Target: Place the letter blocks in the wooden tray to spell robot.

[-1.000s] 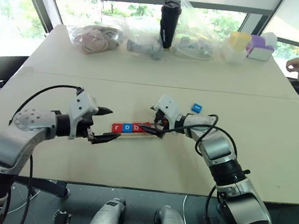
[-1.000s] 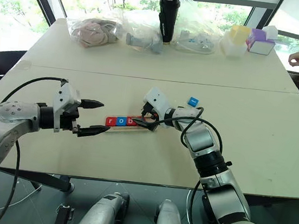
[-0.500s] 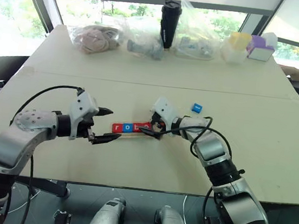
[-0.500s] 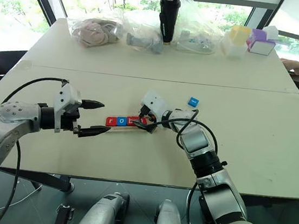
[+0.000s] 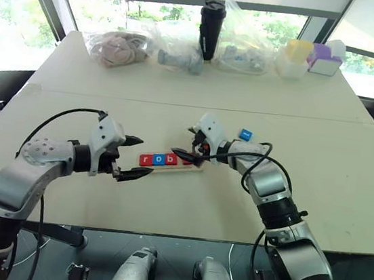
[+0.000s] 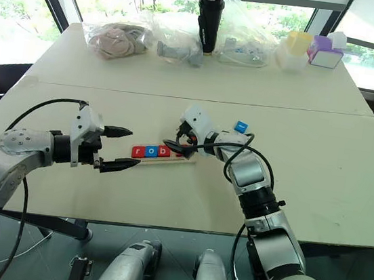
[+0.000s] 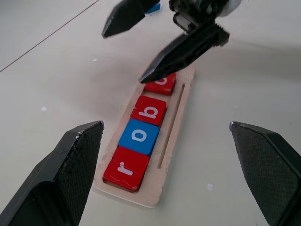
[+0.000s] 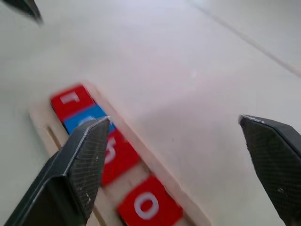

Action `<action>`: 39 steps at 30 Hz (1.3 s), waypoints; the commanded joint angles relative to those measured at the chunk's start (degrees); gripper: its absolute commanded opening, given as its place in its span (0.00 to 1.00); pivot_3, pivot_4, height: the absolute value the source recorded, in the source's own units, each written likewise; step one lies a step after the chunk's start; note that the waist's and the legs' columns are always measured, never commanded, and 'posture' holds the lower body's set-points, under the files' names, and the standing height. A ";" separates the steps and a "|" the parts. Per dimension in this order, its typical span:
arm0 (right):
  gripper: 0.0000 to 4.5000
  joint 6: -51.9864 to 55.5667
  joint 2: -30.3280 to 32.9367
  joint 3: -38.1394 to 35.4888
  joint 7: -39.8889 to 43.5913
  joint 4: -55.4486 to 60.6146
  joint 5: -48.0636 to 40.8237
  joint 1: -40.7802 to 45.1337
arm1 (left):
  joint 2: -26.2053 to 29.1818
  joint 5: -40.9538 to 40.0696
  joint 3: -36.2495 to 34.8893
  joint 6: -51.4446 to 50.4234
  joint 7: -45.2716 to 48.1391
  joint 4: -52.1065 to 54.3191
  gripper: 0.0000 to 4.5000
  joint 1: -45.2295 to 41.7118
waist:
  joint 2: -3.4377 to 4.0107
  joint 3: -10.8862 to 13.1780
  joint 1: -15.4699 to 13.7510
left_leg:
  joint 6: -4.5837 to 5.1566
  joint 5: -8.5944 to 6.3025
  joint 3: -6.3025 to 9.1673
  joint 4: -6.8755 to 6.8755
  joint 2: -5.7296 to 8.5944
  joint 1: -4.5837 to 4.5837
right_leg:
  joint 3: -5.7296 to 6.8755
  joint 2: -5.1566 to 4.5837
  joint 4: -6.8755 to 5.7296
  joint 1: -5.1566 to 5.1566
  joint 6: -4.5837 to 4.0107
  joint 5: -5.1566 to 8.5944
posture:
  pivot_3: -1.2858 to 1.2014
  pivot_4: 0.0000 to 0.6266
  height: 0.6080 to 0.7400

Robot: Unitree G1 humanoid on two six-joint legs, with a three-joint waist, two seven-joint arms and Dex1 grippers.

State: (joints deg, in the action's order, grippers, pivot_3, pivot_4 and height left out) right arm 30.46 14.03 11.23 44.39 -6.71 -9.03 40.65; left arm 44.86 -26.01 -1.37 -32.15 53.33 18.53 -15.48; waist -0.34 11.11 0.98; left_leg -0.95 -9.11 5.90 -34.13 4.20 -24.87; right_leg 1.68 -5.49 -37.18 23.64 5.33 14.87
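A pale cream tabletop (image 5: pixel 165 206) fills the scene, with bright windows and green foliage behind its far edge, where several clear plastic bags (image 5: pixel 177 51), a black tumbler (image 5: pixel 213 20) and small yellow and purple containers (image 5: pixel 313 56) stand. Near the middle lies one wooden tray (image 7: pixel 175 123), its long axis running left to right across the tabletop. Four letter blocks sit in it in a row reading r, o, b, o: a red r (image 7: pixel 126 168), a blue o (image 7: pixel 139 136), a red b (image 7: pixel 149 110) and a red o (image 7: pixel 161 83). A fifth block (image 5: pixel 245 134), blue, lies on the tabletop beyond the tray's right end. The left tool (image 5: pixel 132 157) hovers at the tray's left end, fingers spread wide and empty. The right tool (image 5: pixel 185 143) hangs above the tray's right part, likewise wide apart and holding nothing.
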 commanded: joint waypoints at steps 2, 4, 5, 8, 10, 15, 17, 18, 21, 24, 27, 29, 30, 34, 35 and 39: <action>0.99 -0.70 4.04 -3.41 -1.02 2.29 -0.02 0.47 | 0.56 -2.65 -2.88 -0.73 0.65 1.66 1.00 -0.95 | 0.00 0.00 -0.41 | 0.00 0.00 0.00 -0.01 0.02 0.00 | 0.00 -0.01 0.03 -0.03 -0.01 0.01 | 0.52 0.24 1.00; 0.99 -3.37 6.82 -2.10 -1.00 1.00 2.58 -0.05 | 1.06 -3.60 -3.50 -1.22 1.11 1.93 1.00 -1.05 | 0.00 0.00 -0.42 | 0.00 0.00 0.00 -0.02 0.06 0.00 | 0.00 -0.04 0.05 -0.04 -0.04 0.02 | 0.52 0.24 1.00; 0.99 -4.58 8.18 -1.73 -1.10 -0.26 3.70 -0.20 | 1.54 -3.88 -3.72 -1.36 1.58 2.08 1.00 -1.05 | 0.00 0.00 -0.29 | -0.01 0.00 -0.01 -0.02 0.07 0.00 | 0.00 -0.05 0.07 -0.05 -0.10 0.06 | 0.52 0.24 1.00; 0.99 -8.56 11.24 -0.47 -1.54 -4.95 7.04 0.15 | 2.88 -4.35 -4.12 -1.52 2.81 2.30 1.00 -1.26 | 0.00 0.00 -0.06 | 0.00 0.00 -0.03 0.00 0.05 0.00 | 0.00 -0.06 0.05 -0.02 -0.16 0.09 | 0.52 0.24 1.00; 0.99 -12.50 12.69 1.32 -1.65 -8.25 9.90 0.46 | 3.32 -4.33 -4.08 -1.37 2.98 2.07 1.00 -1.47 | 0.01 0.00 0.14 | 0.00 0.00 -0.05 0.02 0.03 0.00 | 0.00 -0.05 0.04 0.01 -0.13 0.07 | 0.52 0.24 1.00; 0.99 -16.58 11.80 2.21 -1.12 -12.32 11.17 1.05 | 3.20 -3.87 -3.94 -1.20 2.73 1.92 1.00 -1.40 | 0.00 0.00 0.14 | 0.01 0.01 -0.08 0.05 -0.01 0.00 | 0.00 -0.03 0.03 0.02 -0.01 0.01 | 0.52 0.24 1.00; 0.99 -17.75 11.36 2.45 -1.05 -13.22 11.60 1.11 | 3.23 -3.84 -4.09 -1.27 2.54 2.14 1.00 -1.10 | 0.00 0.00 0.06 | 0.01 0.01 -0.08 0.04 -0.01 0.00 | 0.00 -0.02 0.03 0.00 -0.01 0.01 | 0.52 0.24 1.00; 0.99 -18.12 11.24 2.47 -1.00 -13.46 11.69 1.11 | 3.26 -3.86 -4.17 -1.30 2.50 2.22 1.00 -0.99 | 0.00 0.00 0.05 | 0.01 0.01 -0.08 0.03 0.00 0.00 | 0.00 -0.02 0.04 -0.01 -0.01 0.01 | 0.52 0.24 1.00; 0.99 -18.61 11.06 2.80 -0.46 -13.07 11.89 0.63 | 3.64 -4.07 -4.64 -1.49 2.60 2.67 1.00 -0.33 | 0.00 0.00 -0.03 | 0.01 0.01 -0.08 0.02 0.00 0.00 | 0.00 -0.03 0.04 -0.01 -0.01 0.01 | 0.52 0.24 1.00; 0.99 -18.98 11.14 3.66 0.42 -12.03 12.57 -0.33 | 3.93 -4.10 -4.86 -1.50 2.67 2.82 1.00 -0.02 | 0.01 0.00 -0.05 | 0.01 0.01 -0.07 0.02 0.00 0.00 | 0.00 -0.02 0.04 -0.01 -0.02 0.01 | 0.52 0.24 1.00; 0.99 -19.58 11.09 4.25 0.74 -11.96 13.37 -0.75 | 4.10 -4.03 -4.69 -1.31 2.58 2.65 1.00 -0.03 | 0.01 0.00 -0.03 | 0.01 0.01 -0.07 0.02 0.00 0.00 | 0.00 -0.02 0.04 -0.01 -0.02 0.01 | 0.52 0.24 1.00; 0.99 -19.63 10.98 4.39 0.80 -11.87 13.54 -0.89 | 4.20 -4.02 -4.67 -1.21 2.64 2.60 1.00 0.01 | 0.00 0.00 -0.03 | 0.01 0.01 -0.07 0.02 0.00 0.00 | 0.00 -0.02 0.04 -0.01 -0.02 0.01 | 0.52 0.24 1.00; 0.99 -19.62 10.92 4.45 0.90 -11.80 13.60 -0.97 | 4.23 -3.97 -4.64 -1.14 2.69 2.53 1.00 0.00 | 0.00 0.00 -0.04 | 0.01 0.01 -0.07 0.02 0.00 0.00 | 0.00 -0.02 0.04 -0.01 -0.02 0.01 | 0.52 0.24 1.00; 0.99 -19.38 10.53 4.68 1.30 -11.16 13.61 -1.38 | 4.36 -3.82 -4.69 -0.87 2.89 2.31 1.00 0.11 | 0.00 0.00 -0.04 | 0.01 0.01 -0.07 0.02 0.00 0.00 | 0.00 -0.02 0.04 -0.01 -0.02 0.01 | 0.52 0.24 1.00; 0.99 -19.27 10.40 4.72 1.49 -10.81 13.48 -1.49 | 4.36 -3.77 -4.69 -0.80 2.91 2.24 1.00 0.14 | 0.00 0.00 -0.03 | 0.01 0.01 -0.07 0.02 0.00 0.00 | 0.00 -0.02 0.04 -0.01 -0.02 0.01 | 0.52 0.24 1.00; 0.99 -18.33 10.06 4.81 2.46 -8.56 13.10 -2.05 | 4.29 -3.65 -4.73 -0.52 2.83 2.07 1.00 0.35 | 0.00 0.00 -0.01 | 0.01 0.01 -0.06 0.02 0.00 0.00 | -0.01 -0.02 0.03 0.00 -0.02 0.01 | 0.52 0.24 1.00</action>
State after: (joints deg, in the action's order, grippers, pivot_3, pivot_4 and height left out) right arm 12.16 24.17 15.83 46.38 -17.96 4.29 38.48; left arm 48.43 -29.37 -4.14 -33.38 56.14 19.26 -15.30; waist -0.33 11.11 0.96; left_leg -0.94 -9.10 5.85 -34.10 4.19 -24.87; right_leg 1.68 -5.51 -37.15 23.63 5.31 14.88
